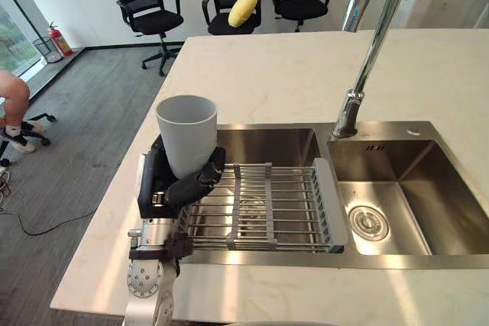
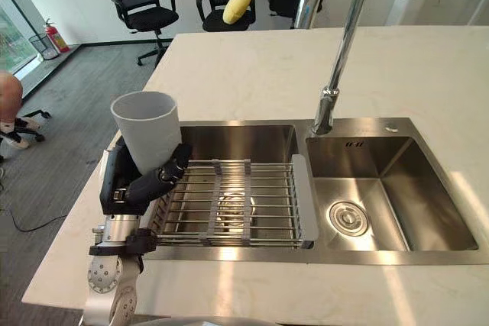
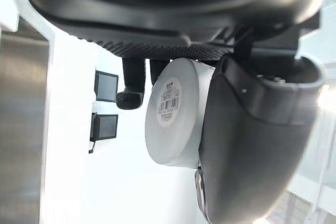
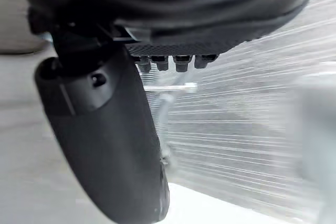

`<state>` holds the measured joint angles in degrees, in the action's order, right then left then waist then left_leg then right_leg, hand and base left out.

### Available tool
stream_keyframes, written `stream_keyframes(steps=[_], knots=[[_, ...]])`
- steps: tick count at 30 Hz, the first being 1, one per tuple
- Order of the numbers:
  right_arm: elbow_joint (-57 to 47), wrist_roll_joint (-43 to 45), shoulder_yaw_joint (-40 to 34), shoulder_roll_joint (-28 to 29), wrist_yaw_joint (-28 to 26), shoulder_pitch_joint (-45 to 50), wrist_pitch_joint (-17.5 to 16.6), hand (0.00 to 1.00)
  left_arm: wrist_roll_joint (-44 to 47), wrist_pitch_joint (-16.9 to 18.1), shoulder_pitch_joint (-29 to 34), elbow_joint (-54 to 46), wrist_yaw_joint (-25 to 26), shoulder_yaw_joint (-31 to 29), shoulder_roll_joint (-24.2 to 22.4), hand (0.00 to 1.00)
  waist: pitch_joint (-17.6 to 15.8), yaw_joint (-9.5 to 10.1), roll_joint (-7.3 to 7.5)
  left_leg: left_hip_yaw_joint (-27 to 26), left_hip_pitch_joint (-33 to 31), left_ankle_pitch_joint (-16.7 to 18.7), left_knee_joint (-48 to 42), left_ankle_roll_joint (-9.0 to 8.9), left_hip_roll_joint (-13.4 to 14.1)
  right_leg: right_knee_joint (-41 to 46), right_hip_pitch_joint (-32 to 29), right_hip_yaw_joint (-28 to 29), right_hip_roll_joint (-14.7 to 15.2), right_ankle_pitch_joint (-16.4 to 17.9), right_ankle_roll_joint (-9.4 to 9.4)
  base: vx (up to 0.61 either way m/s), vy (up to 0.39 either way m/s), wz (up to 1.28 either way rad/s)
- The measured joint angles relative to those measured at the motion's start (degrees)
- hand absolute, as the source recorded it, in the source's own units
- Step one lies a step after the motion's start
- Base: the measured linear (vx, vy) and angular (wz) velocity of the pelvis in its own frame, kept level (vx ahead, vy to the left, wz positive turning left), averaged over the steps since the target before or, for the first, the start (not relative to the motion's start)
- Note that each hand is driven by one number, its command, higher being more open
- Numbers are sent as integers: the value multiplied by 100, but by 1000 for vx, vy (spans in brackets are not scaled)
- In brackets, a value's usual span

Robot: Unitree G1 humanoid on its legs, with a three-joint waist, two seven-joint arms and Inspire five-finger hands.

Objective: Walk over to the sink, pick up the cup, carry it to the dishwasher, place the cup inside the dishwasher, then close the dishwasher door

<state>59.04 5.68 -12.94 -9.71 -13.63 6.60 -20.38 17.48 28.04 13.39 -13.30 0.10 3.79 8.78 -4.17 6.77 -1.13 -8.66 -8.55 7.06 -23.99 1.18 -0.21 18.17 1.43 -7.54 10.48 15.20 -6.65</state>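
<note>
Your left hand (image 1: 186,186): fingers and thumb curled round the grey cup (image 1: 186,131). Cup upright, lifted over the left end of the steel double sink (image 1: 271,145), just left of the wire drying rack (image 1: 267,208). Your right hand (image 4: 105,129): open.
</note>
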Motion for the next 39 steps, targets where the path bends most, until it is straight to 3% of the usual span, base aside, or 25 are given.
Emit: stream_keyframes(steps=[1,2,3,5,8,9,10,11,13,14,15,16,17,18,19,21,24,30,33,35,37,39], knots=[[-15,56,1,-35,-1,-61,-17,100,0,-2,-58,6,-3,19,-13,0,-83,-8,-77,41,-91,13,-218,-24,59,-201,137,3,-34,-87,129,-122,-13,-34],[-15,146,-5,-84,8,-135,-20,100,-6,-8,-89,9,0,60,-9,0,-157,-45,-174,49,-68,61,-227,-148,157,-374,217,27,-137,-234,136,-169,49,-20],[-19,166,15,-179,6,-185,-18,100,-47,-9,-149,52,42,90,48,0,-83,-134,-415,-19,65,129,153,-289,306,-563,190,30,-343,-417,162,-198,53,-14],[-26,148,63,-160,-8,-243,32,100,-64,-12,-277,131,144,118,110,0,-145,-186,-441,-75,-43,102,134,-312,422,-515,32,12,-407,-508,226,-186,29,-5],[-92,88,112,20,-27,-200,266,100,-66,-119,-156,177,275,100,106,0,-344,-205,-198,44,-200,-328,-140,-613,399,-316,-97,75,-335,-524,409,-263,-7,-4],[-153,89,110,9,-37,-133,282,100,-68,-153,-70,124,248,99,74,0,-395,-200,-133,-16,-272,-307,-331,-499,439,-263,-169,68,-293,-551,457,-255,10,-4],[-203,89,116,-7,-35,-89,334,100,-68,-164,99,-44,222,101,37,0,-409,-171,-176,-139,-347,-34,-1021,-175,635,-185,-259,68,-271,-606,482,-298,50,-8],[-325,89,115,-23,-28,-2,370,100,-70,-165,178,-163,151,102,-10,0,-410,-177,-182,-204,-317,199,-1475,-89,779,-188,-285,57,-234,-669,467,-274,96,4],[-842,89,100,-36,-28,346,392,100,-70,-151,175,-459,-130,121,-165,0,-400,-288,-183,-264,13,497,-1927,-73,1123,-233,-397,-163,0,-919,269,-227,156,52],[-943,92,79,-45,-23,422,391,100,-69,-125,171,-504,-221,123,-191,0,-376,-351,-196,-263,126,490,-1865,-85,1205,-230,-447,-251,78,-963,205,-198,227,88],[-1087,94,-25,-70,-14,598,381,100,-68,-70,146,-512,-411,179,-243,0,-243,-435,-296,-283,394,230,-1431,-162,1346,-196,-625,-423,185,-1044,73,-150,225,75],[-1072,97,-83,-78,4,639,382,100,-69,-50,135,-486,-489,193,-272,0,-159,-457,-331,-228,534,383,-910,-498,1291,-193,-749,-479,245,-1096,-18,-172,330,92],[-946,100,-194,0,38,640,385,100,-59,-42,82,-419,-534,235,-317,0,-64,-526,-341,-279,770,466,103,-614,991,-303,-819,-687,437,-1258,-26,-139,314,92],[-852,96,-157,133,19,661,384,100,-55,-40,-17,-319,-538,253,-279,0,-68,-577,-314,-227,923,471,894,-622,841,-357,-872,-990,474,-1320,-13,-131,273,91],[-733,91,-138,219,5,642,384,100,-56,-34,-77,-201,-540,269,-252,0,-92,-577,-264,-177,943,425,1078,-607,774,-427,-851,-1045,521,-1424,-31,-141,188,62],[-507,137,-133,385,-70,664,343,100,-48,-103,-10,215,-500,267,-150,0,-103,-481,-130,-150,1004,364,1096,-568,653,-692,-582,-1274,577,-1600,21,-178,113,14],[-425,146,-117,397,6,705,280,100,-53,-166,24,286,-496,540,5,0,-61,-455,-70,-94,1014,421,1070,-534,605,-842,-431,-1332,567,-1624,93,-214,35,12],[-426,144,26,345,69,756,268,100,-76,-167,23,242,-407,1113,121,0,-49,-567,-60,-95,1021,291,1170,-605,693,-906,-461,-1341,457,-1669,186,-47,-43,-3],[-437,142,92,341,83,764,269,100,-76,-179,9,242,-373,1131,113,0,-46,-602,-50,-47,1026,282,1147,-623,709,-761,-462,-1377,478,-1658,171,37,-29,10],[-449,143,91,376,85,833,268,100,-71,-191,-13,241,-289,1141,91,0,-36,-601,-13,123,1014,280,1054,-596,683,-457,-441,-1396,561,-1545,14,50,-21,42],[-585,144,98,489,87,1033,257,100,-69,-204,-59,242,-223,1151,84,0,13,-606,84,491,963,277,1007,-597,598,-254,-366,-1010,554,-1207,-25,39,-43,80],[-601,144,110,488,65,1096,257,100,-70,-209,-60,243,-114,1182,45,0,73,-560,71,694,962,265,1019,-613,594,-285,-209,-1144,547,-1087,-60,39,-82,61]])
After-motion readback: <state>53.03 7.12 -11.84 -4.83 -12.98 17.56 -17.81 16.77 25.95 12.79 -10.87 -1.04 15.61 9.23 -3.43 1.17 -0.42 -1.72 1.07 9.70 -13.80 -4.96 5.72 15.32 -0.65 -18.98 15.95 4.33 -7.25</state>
